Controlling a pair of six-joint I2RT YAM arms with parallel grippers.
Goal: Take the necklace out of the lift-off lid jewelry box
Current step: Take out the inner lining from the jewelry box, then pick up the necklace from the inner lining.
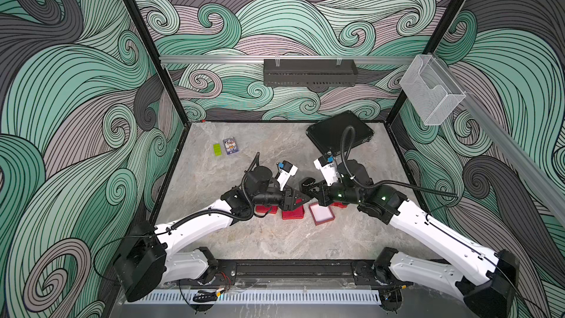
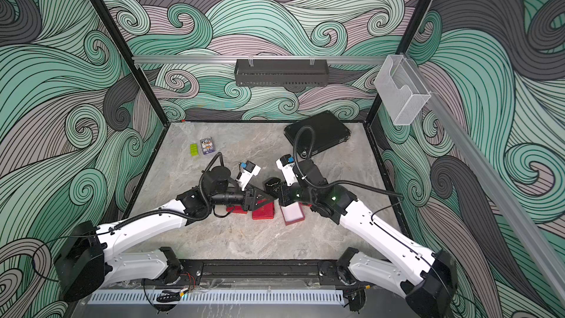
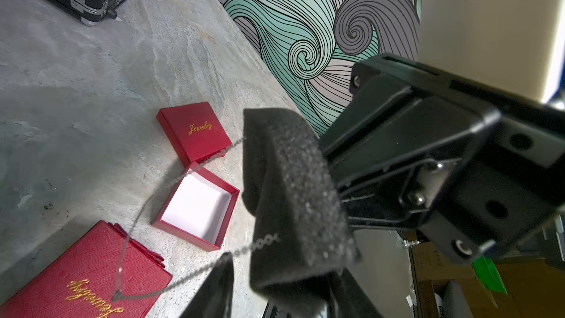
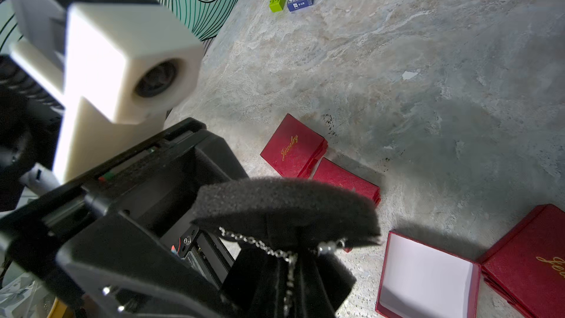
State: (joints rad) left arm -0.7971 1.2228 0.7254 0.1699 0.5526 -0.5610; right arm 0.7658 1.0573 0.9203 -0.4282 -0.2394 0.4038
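Observation:
My right gripper (image 4: 290, 260) is shut on a black foam pad (image 4: 284, 203), held in the air above the table. The silver necklace (image 4: 260, 244) is threaded on that pad. In the left wrist view its chain (image 3: 143, 209) hangs down in a loop. My left gripper (image 3: 284, 270) reaches in from the opposite side. Its jaws stand apart on either side of the pad (image 3: 293, 191), and the chain crosses one fingertip (image 3: 224, 263). The red jewelry box base (image 1: 324, 222) lies open below with a bare white inside. Its lid (image 3: 195, 130) rests beside the base (image 3: 214, 241). In both top views the two grippers meet at the pad (image 2: 271, 184).
Two more red jewelry boxes (image 1: 266, 209) (image 1: 293, 213) lie under the left arm. A black case (image 1: 339, 133) sits at the back right. A green brick (image 1: 217, 149) and a card deck (image 1: 230, 145) lie at the back left.

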